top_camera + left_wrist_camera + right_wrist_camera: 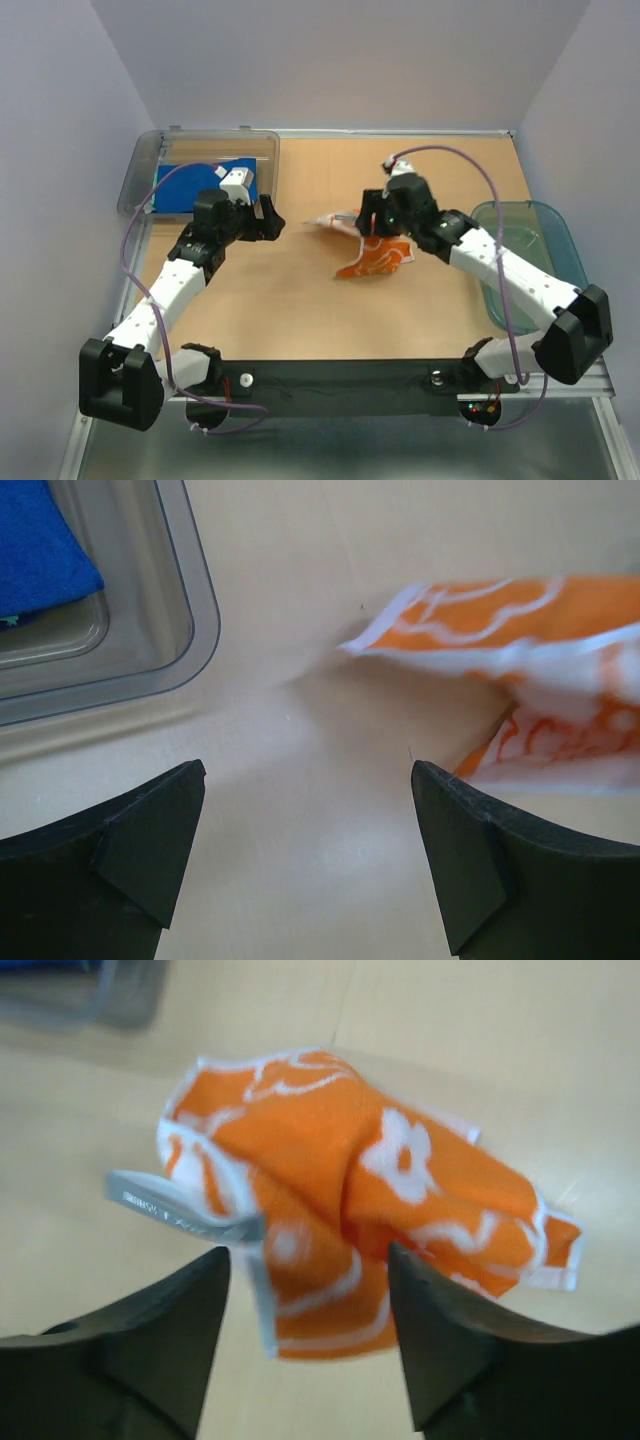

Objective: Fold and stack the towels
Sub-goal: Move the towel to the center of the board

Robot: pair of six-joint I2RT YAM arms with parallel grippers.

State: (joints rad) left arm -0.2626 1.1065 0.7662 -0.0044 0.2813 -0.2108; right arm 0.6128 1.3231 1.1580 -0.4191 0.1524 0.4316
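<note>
An orange towel with white flower prints is crumpled in the air above the wooden table near the middle. In the right wrist view this towel is bunched and blurred just beyond my right gripper, whose jaws stand apart and pinch nothing; a grey label sticks out to the left. My right gripper hovers over the towel's far edge. A blue towel lies in the clear bin. My left gripper is wide open over bare table, with the orange towel ahead to its right.
The clear grey bin sits at the back left, its corner close to the left gripper, with the blue towel inside. A teal translucent basket stands at the right edge beside the right arm.
</note>
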